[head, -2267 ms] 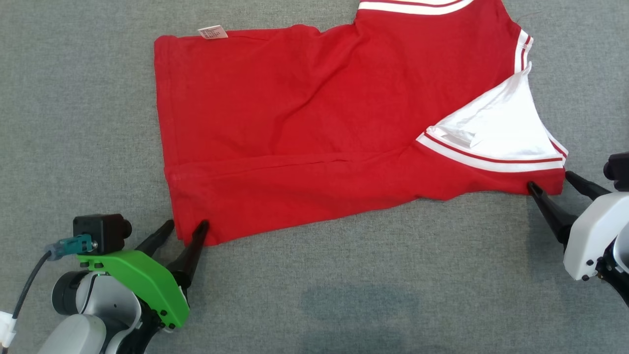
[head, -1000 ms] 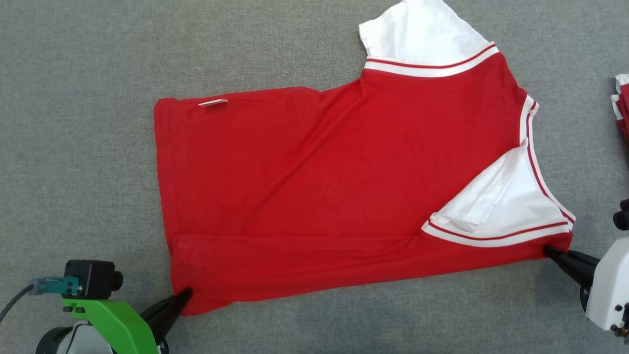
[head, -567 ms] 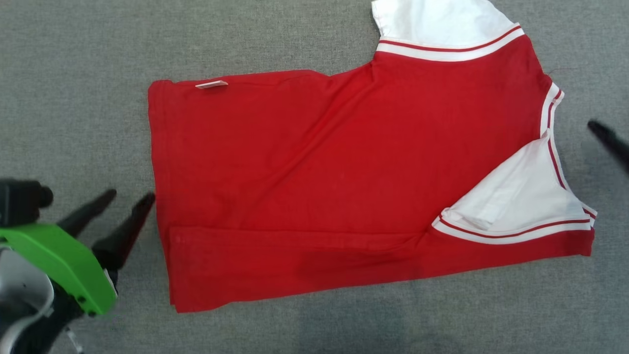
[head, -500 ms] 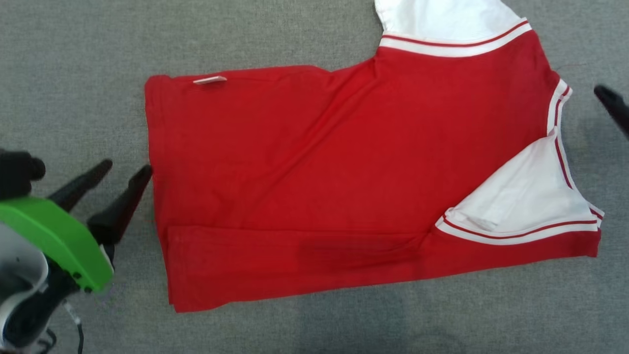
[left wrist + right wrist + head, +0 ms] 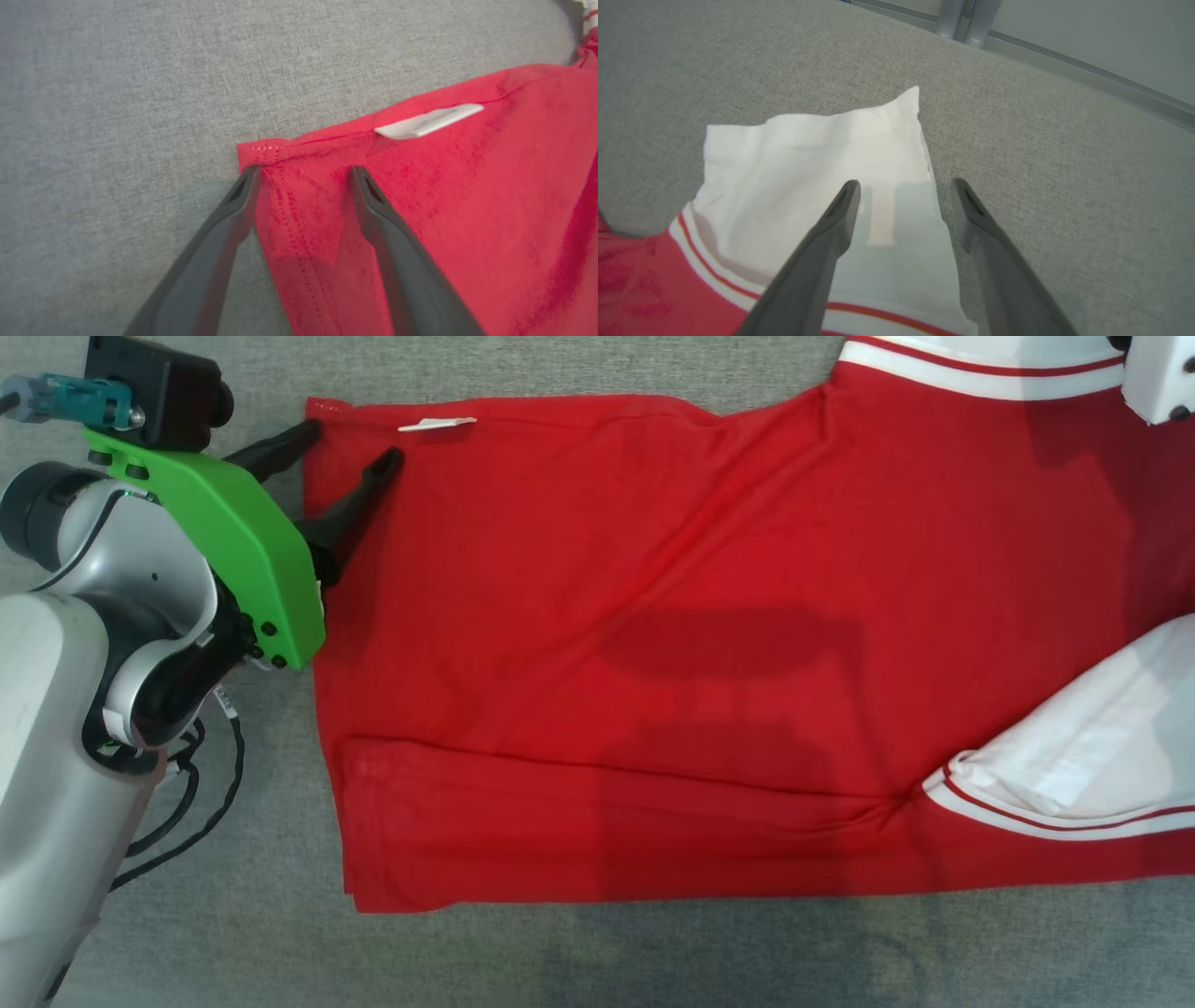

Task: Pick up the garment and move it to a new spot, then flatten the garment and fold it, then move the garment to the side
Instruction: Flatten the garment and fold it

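Garment [image 5: 653, 663] lies flat, fold apparently under way; left gripper [image 5: 304, 170] spread wide astride its hem corner [image 5: 261, 154], right gripper [image 5: 904, 183] spread over the white sleeve [image 5: 808, 154]; next, both should pinch cloth

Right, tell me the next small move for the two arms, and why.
Probably lower and close both. The left gripper has its jaws open astride the far hem corner of the red garment, beside the white label. The right gripper is open over the edge of the white sleeve. Neither grips cloth yet.
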Robot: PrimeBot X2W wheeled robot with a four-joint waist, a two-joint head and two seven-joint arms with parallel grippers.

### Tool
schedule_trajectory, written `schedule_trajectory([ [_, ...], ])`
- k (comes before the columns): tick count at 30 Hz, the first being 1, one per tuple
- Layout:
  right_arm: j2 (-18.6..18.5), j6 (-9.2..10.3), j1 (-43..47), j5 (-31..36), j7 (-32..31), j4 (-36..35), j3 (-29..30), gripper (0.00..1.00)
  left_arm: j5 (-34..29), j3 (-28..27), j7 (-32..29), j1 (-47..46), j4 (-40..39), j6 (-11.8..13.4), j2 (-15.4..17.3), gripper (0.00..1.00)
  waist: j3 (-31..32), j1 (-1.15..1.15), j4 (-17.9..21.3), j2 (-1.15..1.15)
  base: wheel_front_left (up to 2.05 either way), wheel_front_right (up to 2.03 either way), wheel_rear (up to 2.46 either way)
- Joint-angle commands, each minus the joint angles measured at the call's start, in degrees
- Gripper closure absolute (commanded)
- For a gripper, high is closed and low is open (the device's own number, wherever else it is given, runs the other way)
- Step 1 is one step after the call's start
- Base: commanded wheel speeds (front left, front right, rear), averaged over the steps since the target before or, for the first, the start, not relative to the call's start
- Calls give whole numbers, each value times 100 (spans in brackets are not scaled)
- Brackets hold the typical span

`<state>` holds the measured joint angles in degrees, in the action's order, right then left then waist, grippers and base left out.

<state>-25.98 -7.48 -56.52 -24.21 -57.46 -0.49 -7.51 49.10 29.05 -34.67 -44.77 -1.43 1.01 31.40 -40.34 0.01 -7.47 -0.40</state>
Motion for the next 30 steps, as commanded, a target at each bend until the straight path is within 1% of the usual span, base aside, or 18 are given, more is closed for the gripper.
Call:
schedule_trajectory([
  [1, 46, -2, -195, 95, 26, 218, -78, 0, -149, 60, 24, -79, 223, -23, -30, 0, -107, -1, -252, 40, 0, 0, 0],
  [6, 175, -1, -511, 198, 105, 800, -268, 0, -161, 215, 52, -185, 500, -144, -157, 0, -31, -1, -388, 40, 0, 0, 0],
  [9, 230, -2, -581, 213, 148, 1070, -305, 0, -188, 282, 57, -229, 621, -168, -241, 0, 6, -1, -432, 40, 0, 0, 0],
  [13, 294, -2, -602, 269, 214, 1379, -260, 0, -118, 424, 37, -306, 778, -272, -443, 0, 12, -1, -476, 40, 0, 0, 0],
  [14, 334, -1, -630, 338, 270, 1524, -215, 0, -117, 480, 83, -347, 854, -322, -551, 57, 19, -1, -492, 40, 0, 0, 0],
  [15, 357, -2, -652, 372, 307, 1585, -194, 0, -103, 494, 100, -368, 889, -343, -593, 92, 18, -1, -493, 40, 0, 0, 0],
  [16, 375, -1, -680, 412, 326, 1649, -165, 0, -74, 514, 80, -388, 914, -386, -625, 100, 7, -1, -494, 40, 0, 0, 0],
  [17, 385, -1, -696, 454, 355, 1696, -135, 0, -61, 534, 64, -402, 933, -404, -651, 100, -8, -1, -494, 40, 0, 0, 0],
  [18, 384, -1, -722, 494, 393, 1736, -91, 16, -44, 537, 68, -420, 947, -427, -668, 100, -21, -1, -494, 40, 0, 0, 0],
  [19, 363, -1, -746, 554, 432, 1758, -65, 46, -41, 530, 90, -434, 964, -427, -675, 100, -30, -1, -490, 40, 0, 0, 0],
  [20, 331, 0, -759, 604, 470, 1782, -27, 33, -46, 520, 114, -445, 989, -440, -661, 100, -27, -1, -485, 40, 0, 0, 0],
  [21, 311, 0, -760, 632, 509, 1809, 22, 12, -41, 517, 134, -451, 1012, -451, -658, 100, -12, -1, -480, 40, 0, 0, 0],
  [22, 298, 0, -749, 649, 533, 1827, 44, 0, -35, 509, 158, -449, 1032, -458, -661, 100, 6, -1, -475, 40, 0, 0, 0],
  [25, 282, -1, -703, 666, 508, 1869, 98, 0, -14, 480, 197, -453, 1071, -465, -653, 100, 22, -1, -469, 40, 0, 0, 0],
  [29, 410, -1, -665, 656, 534, 1928, 165, 0, -34, 492, 229, -486, 1100, -462, -688, 100, -18, -1, -461, 40, 0, 0, 0],
  [30, 462, -2, -648, 628, 541, 1937, 147, 31, -36, 506, 232, -488, 1110, -468, -698, 100, -23, -1, -462, 40, 0, 0, 0],
])
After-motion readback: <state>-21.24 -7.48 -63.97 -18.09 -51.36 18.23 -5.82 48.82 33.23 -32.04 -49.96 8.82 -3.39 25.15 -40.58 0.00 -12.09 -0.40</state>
